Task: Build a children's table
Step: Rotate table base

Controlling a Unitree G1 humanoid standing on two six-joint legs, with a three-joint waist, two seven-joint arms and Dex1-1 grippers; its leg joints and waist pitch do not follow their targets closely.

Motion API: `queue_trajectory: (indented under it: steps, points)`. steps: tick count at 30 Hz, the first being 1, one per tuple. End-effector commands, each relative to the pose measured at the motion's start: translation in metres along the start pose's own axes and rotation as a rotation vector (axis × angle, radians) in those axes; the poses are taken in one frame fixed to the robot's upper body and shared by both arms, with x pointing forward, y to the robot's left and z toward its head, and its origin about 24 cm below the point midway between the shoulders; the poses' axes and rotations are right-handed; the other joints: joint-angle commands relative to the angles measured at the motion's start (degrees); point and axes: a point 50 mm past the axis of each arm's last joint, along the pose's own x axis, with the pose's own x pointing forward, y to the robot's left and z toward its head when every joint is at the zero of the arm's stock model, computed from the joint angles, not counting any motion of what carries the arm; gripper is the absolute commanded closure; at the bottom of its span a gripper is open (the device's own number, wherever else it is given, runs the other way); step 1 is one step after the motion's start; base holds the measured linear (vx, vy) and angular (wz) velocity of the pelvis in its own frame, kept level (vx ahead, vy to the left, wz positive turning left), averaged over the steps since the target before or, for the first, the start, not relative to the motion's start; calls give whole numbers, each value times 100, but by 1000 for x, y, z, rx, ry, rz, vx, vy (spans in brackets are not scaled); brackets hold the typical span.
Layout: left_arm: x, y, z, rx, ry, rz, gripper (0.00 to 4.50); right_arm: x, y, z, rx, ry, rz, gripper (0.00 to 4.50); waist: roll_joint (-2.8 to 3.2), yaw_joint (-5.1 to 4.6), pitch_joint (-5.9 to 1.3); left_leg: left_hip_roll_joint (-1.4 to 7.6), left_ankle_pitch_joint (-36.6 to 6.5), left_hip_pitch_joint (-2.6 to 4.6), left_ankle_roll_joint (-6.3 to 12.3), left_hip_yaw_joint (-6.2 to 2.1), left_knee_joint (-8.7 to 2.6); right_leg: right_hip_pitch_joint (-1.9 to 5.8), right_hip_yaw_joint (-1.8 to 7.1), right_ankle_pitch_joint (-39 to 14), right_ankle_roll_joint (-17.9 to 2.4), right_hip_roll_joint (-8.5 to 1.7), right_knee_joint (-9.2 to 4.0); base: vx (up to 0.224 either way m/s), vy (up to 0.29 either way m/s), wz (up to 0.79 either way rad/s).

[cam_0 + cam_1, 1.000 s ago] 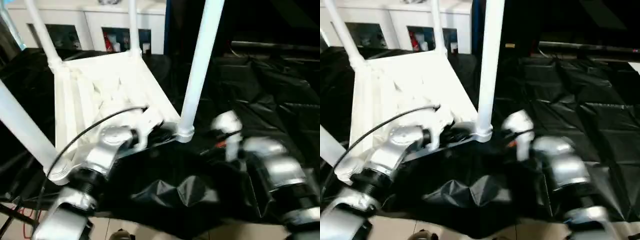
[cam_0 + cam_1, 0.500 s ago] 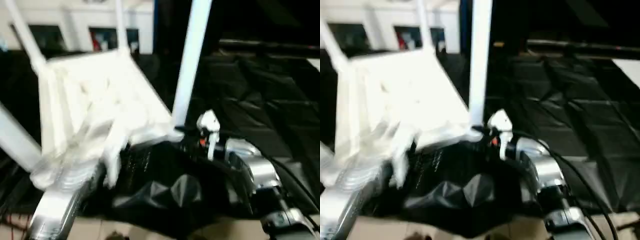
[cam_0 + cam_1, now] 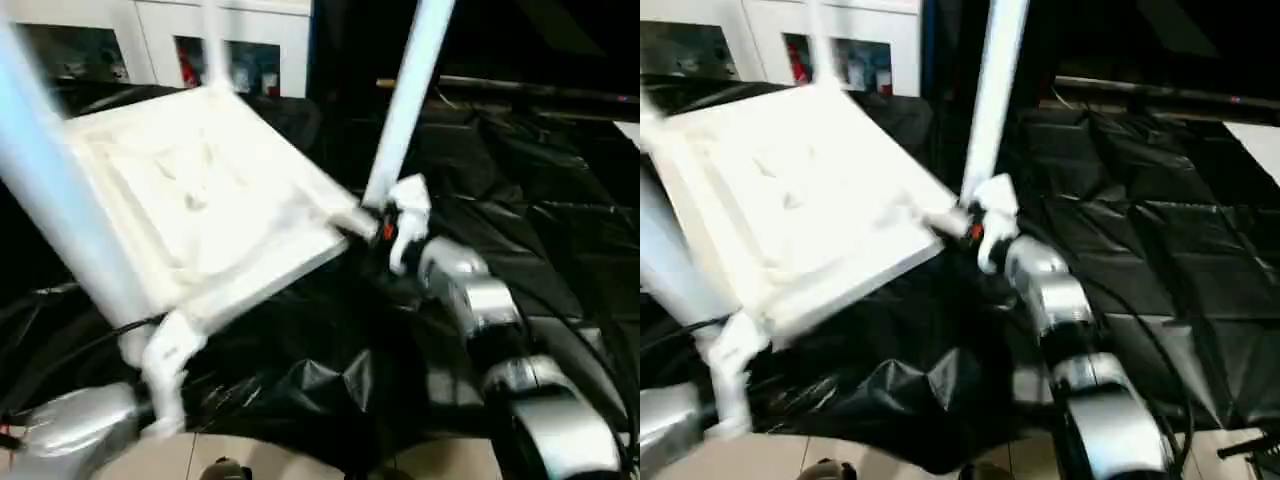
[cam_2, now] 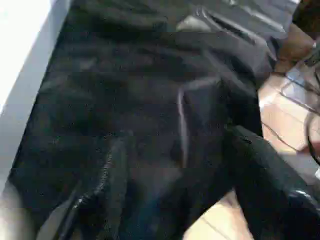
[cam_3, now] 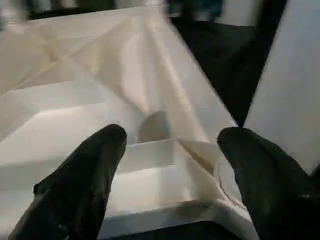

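The left end effector (image 4: pixel 170 200) has let go of the children's table (image 3: pixel 200 200) and dropped back low, fingers apart over the black sheet (image 4: pixel 150 90). The right end effector (image 5: pixel 170 165) has reached the near corner socket, fingers apart astride the rim. The table (upside down, legs up) tilts on the sheet.

Dark work area draped in plastic, with a cabinet at the back

A crinkled, glossy black plastic sheet (image 3: pixel 560 200) covers the work surface and hangs in folds over its near edge. Below that edge runs a pale beige tiled floor (image 3: pixel 290 462). At the far side stands a white cabinet with glass doors (image 3: pixel 250 40); red and dark items show blurred behind the panes. To the right of the cabinet the background is dark.
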Motion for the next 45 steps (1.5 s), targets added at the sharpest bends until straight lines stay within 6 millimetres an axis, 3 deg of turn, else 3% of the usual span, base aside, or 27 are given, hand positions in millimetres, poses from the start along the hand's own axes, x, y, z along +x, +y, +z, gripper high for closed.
queue_trajectory:
  steps: [1, 6, 10, 14, 18, 21, 22, 25, 26, 27, 32, 38, 43, 45]
  points:
    - [-16, 0, 6, 34, 22, -24, 99, -8, -23, 2, -7, -8, -131, 86, 155, -24, -328, 105, -1996, 127, -117, -30, -407, 154, 217, -1512, -981, -191, -415, 0, 0, 0]
    - [-38, 3, 10, 77, 78, -37, 54, -8, -28, 2, -9, -17, -154, 86, 158, -27, -321, 100, -2227, 119, -159, -41, -417, 169, 216, -1690, -922, -190, -414, 0, 0, 0]
    - [-52, 22, 26, 142, -6, 66, 20, -10, -26, -1, -27, -23, -109, 86, 154, -44, -356, 100, -2222, 125, -142, -48, -403, 192, 225, -1719, -946, -207, -411, 0, 0, 0]
    - [-44, 32, 46, 166, -171, 103, 5, -17, -27, -9, -55, -14, -107, 86, 156, -20, -404, 98, -1949, 142, -159, -36, -378, 225, 226, -1342, -1076, -203, -358, 0, 0, 0]
    - [-28, 36, 60, 184, -291, 92, 5, -24, -31, -19, -42, 6, -160, 86, 159, 13, -444, 82, -1644, 130, -124, -15, -342, 254, 224, -899, -1190, -195, -300, 0, 0, 0]
    - [-14, 36, 67, 182, -338, 39, 5, -24, -28, -29, -49, 36, -172, 86, 134, 14, -451, 79, -1727, 118, -127, -21, -331, 270, 222, -1110, -1143, -216, -308, 0, 0, 0]
    - [-7, 35, 71, 183, -361, 12, 5, -24, -27, -33, -60, 58, -191, 86, 180, 12, -439, 76, -1805, 121, -176, -28, -336, 258, 219, -1286, -1106, -218, -326, 0, 0, 0]
    - [2, 34, 77, 189, -391, -20, 5, -23, -27, -38, -72, 83, -224, 86, 168, 7, -434, 73, -2009, 137, -264, -36, -325, 237, 220, -1557, -1058, -224, -342, 0, 0, 0]
    - [8, 33, 80, 184, -408, -42, 5, -22, -26, -40, -63, 92, -238, 86, 174, -17, -439, 66, -2030, 107, -275, -51, -320, 255, 221, -1593, -1019, -226, -328, 0, 0, 0]
    - [24, 30, 86, 176, -426, -100, 5, -17, -18, -42, -53, 100, -219, 86, 190, -14, -447, 67, -2034, 134, -281, -45, -305, 234, 222, -1603, -1002, -220, -337, 0, 0, 0]
    - [50, 28, 94, 173, -436, -171, 5, -9, -3, -46, -88, 135, -143, 86, 177, -16, -464, 73, -2042, 124, -271, -57, -299, 244, 213, -1530, -1052, -222, -321, 0, 0, 0]
    - [85, 20, 102, 171, -441, -289, 5, 1, 10, -45, -114, 140, -88, 86, 160, -8, -489, 73, -1723, 101, -220, -47, -279, 286, 214, -1148, -1151, -235, -277, 0, 0, 0]
    - [119, 11, 112, 208, -451, -354, 5, 6, 18, -42, -123, 135, -65, 86, 113, 6, -494, 71, -1592, 90, -137, -33, -265, 308, 221, -1134, -1129, -256, -293, 0, 0, 0]
    - [134, 9, 120, 222, -457, -367, 5, 7, 19, -41, -122, 133, -63, 86, 136, 2, -501, 73, -1585, 100, -147, -38, -262, 305, 213, -1128, -1137, -257, -287, 0, 0, 0]
